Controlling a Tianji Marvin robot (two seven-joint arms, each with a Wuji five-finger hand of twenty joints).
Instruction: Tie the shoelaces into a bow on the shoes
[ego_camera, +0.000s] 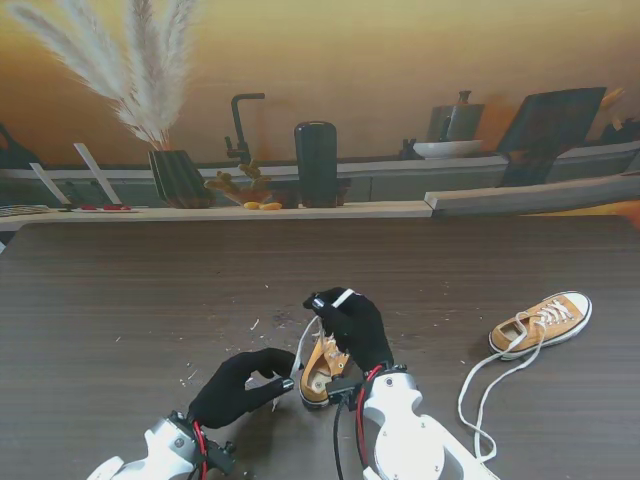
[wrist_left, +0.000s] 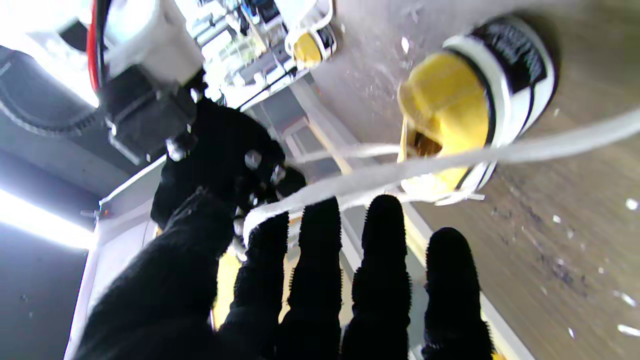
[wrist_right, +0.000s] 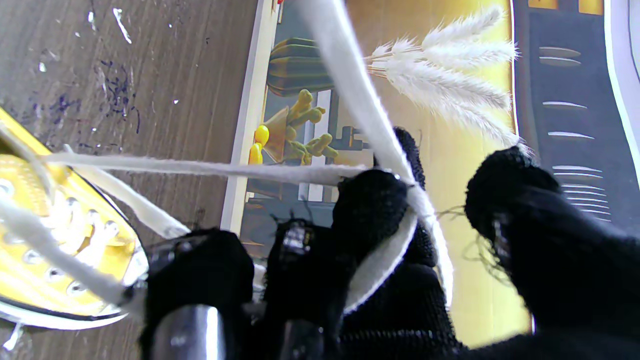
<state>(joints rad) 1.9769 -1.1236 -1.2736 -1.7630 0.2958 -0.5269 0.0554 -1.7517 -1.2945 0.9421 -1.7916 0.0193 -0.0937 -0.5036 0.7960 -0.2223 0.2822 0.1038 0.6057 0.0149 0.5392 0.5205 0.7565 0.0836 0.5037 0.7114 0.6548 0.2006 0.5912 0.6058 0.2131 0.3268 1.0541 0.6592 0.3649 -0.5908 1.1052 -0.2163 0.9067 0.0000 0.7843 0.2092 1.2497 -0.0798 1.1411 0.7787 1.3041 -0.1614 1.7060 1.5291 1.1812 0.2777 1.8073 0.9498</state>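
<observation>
A yellow sneaker with white sole lies on the dark table between my two black-gloved hands. My right hand hovers over its toe end, fingers curled, with a white shoelace looped around a finger. From there a strand of shoelace runs down to my left hand, just left of the shoe. In the left wrist view that lace runs across the tips of the open fingers, past the shoe's heel. The shoe's eyelets show in the right wrist view.
A second yellow sneaker lies to the right, its loose white laces trailing toward me beside the right forearm. Small white flecks dot the table. A ledge with a vase and dark cylinder bounds the far side.
</observation>
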